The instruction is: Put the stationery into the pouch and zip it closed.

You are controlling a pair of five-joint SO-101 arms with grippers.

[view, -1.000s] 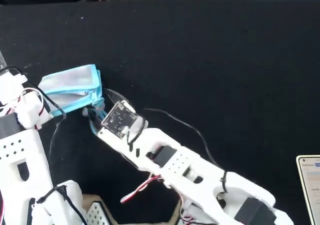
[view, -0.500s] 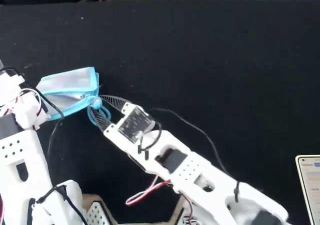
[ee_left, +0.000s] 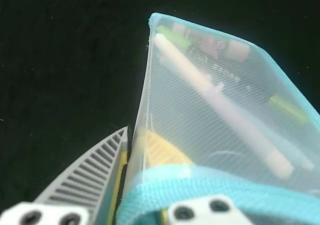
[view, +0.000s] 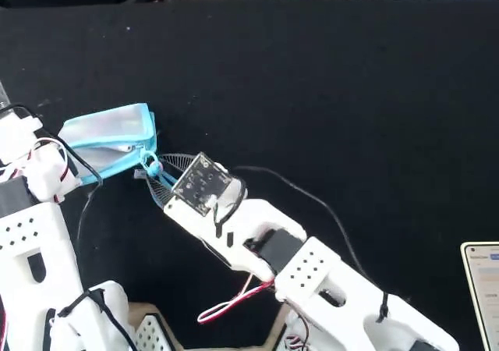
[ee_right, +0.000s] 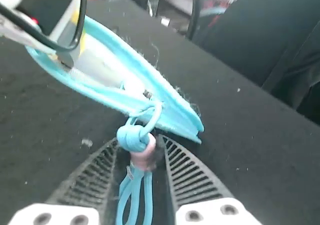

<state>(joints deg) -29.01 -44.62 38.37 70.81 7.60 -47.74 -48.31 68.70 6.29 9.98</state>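
A translucent pouch (view: 109, 136) with light-blue trim lies at the table's left side. Through its mesh I see a white pen (ee_left: 220, 100) and a green pen (ee_left: 285, 107) inside the pouch (ee_left: 200, 150). My left gripper (ee_left: 145, 190) is shut on the pouch's near end, with its arm (view: 31, 187) at the left edge. My right gripper (view: 158, 178) sits at the pouch's right corner, shut on the blue zipper pull cord (ee_right: 135, 135), and the knot lies between the ribbed fingers (ee_right: 187, 172). The pouch (ee_right: 125, 85) stretches away from the right gripper (ee_right: 142, 157).
A phone (view: 483, 288) lies at the table's right edge. A brown cardboard piece (view: 156, 327) sits by the arm bases at the front. The black tablecloth (view: 327, 93) stretches open behind and to the right of the pouch.
My right arm drew back slightly to the right, then eased toward the pouch again, closing on the pull cord. The pouch barely shifted. The left arm stayed put.
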